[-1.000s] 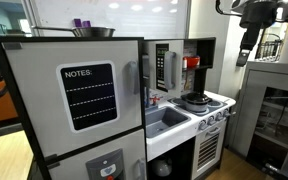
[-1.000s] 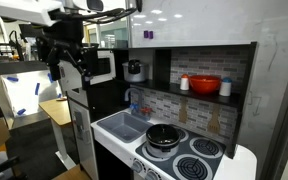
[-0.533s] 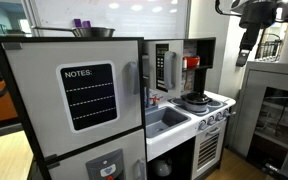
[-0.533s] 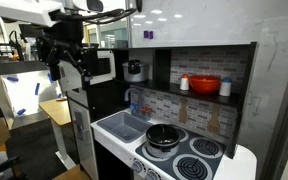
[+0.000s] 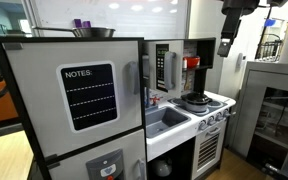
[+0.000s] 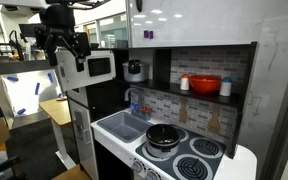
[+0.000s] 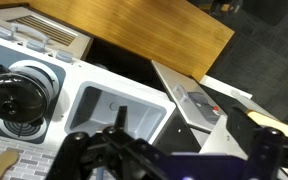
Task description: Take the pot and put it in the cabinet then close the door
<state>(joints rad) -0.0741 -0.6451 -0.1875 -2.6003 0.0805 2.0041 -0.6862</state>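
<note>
Your tool (image 7: pixel 164 152) fills the bottom of the wrist view. Its 2 fingers (image 7: pixel 76 150) are spread wide and there is nothing between them. Under it lies the white table (image 7: pixel 68 78) of the toy kitchen. The sink (image 7: pixel 119 112) is right below the tool, and the pot (image 7: pixel 16 97) sits at the left edge of that view on a burner just beside the sink.

In both exterior views the tool (image 6: pixel 70 55) hangs high, well above the table (image 6: pixel 240 160) and well apart from the pot (image 6: pixel 165 135). 3 bare burners (image 6: pixel 206 148) lie next to the pot.

The door (image 6: pixel 99 68) stands swung open. In that exterior view the tool overlaps its left edge, and you cannot tell whether they touch.

Behind the door, the cabinet (image 6: pixel 156 70) is dark inside, and a small dark and silver jug-like thing (image 6: pixel 134 70) stands at its opening. A red bowl (image 6: pixel 206 85) rests on the shelf further along.

In an exterior view the tool (image 5: pixel 224 47) hangs beside the cabinet's upper corner, above the pot (image 5: pixel 194 100). The large grey unit with the NOTES board (image 5: pixel 89 95) stands in front, with a steel pan (image 5: pixel 92 32) on top.
</note>
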